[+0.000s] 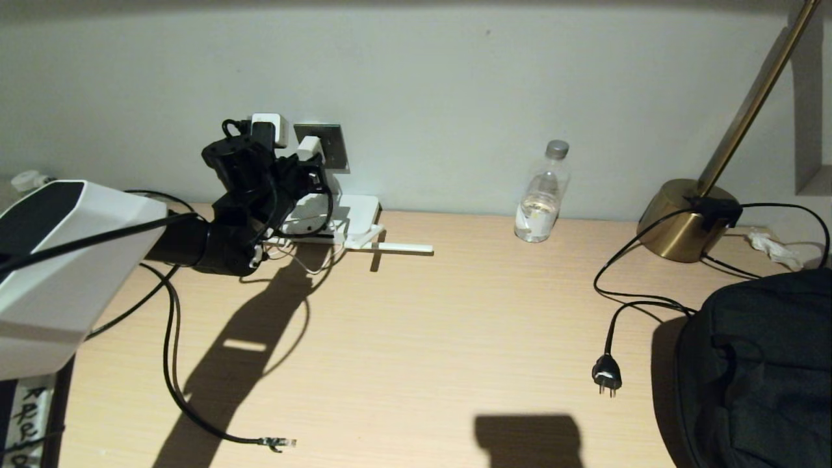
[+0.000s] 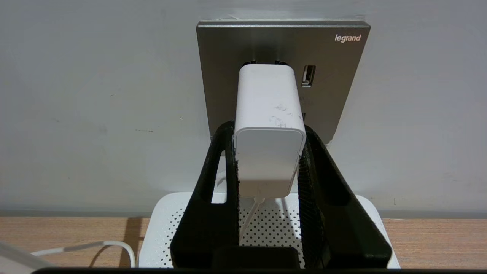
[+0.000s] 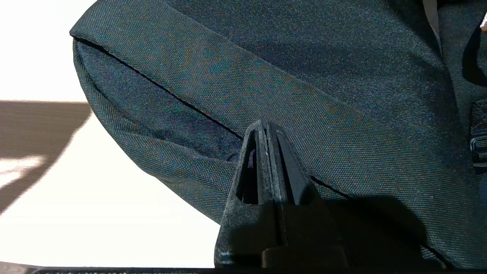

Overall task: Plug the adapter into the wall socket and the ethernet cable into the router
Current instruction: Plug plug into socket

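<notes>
Adapter (image 2: 268, 133) sits clamped in left hand (image 2: 268, 163), against wall socket (image 2: 335, 95).

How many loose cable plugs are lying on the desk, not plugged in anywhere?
2: the ethernet cable's clear plug lies near the front edge at the left; a black two-pin plug lies beside the black bag. Others may be hidden.

A plain pale wall (image 1: 455, 84) backs a light wooden desk (image 1: 422, 338). At two o'clock stands a brass lamp (image 1: 689, 218), casting hard shadows.
</notes>
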### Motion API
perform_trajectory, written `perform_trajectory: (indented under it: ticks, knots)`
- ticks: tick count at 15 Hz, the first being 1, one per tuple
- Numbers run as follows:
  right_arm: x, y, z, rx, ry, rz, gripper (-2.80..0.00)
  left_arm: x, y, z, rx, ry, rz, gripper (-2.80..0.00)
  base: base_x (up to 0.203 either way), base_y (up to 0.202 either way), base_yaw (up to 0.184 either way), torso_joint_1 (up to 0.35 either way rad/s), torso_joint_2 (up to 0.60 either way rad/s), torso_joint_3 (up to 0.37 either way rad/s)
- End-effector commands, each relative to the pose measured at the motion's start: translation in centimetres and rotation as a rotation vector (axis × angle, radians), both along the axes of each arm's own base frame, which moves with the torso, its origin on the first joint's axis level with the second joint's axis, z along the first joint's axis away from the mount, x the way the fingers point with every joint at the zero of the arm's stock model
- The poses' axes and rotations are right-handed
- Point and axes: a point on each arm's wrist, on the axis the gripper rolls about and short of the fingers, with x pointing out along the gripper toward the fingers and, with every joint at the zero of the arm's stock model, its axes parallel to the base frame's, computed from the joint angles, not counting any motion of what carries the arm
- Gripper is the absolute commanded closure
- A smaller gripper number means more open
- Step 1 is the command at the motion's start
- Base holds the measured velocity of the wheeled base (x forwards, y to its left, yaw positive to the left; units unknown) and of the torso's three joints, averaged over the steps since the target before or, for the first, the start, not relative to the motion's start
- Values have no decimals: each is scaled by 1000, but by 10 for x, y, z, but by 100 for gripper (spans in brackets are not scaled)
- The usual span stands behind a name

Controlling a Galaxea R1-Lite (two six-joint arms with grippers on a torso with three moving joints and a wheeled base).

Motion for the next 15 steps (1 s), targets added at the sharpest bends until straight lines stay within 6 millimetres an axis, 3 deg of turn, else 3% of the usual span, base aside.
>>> perform_trajectory:
  ticks: [1, 15]
  knots:
    - [0, 0, 0, 0, 2, 0, 0, 0, 0, 4, -2, -12, 1, 0, 0, 0, 0, 0, 0, 0]
    - [0, 0, 0, 0, 2, 0, 0, 5, -1, 0, 0, -1, 2, 0, 0, 0, 0, 0, 0, 0]
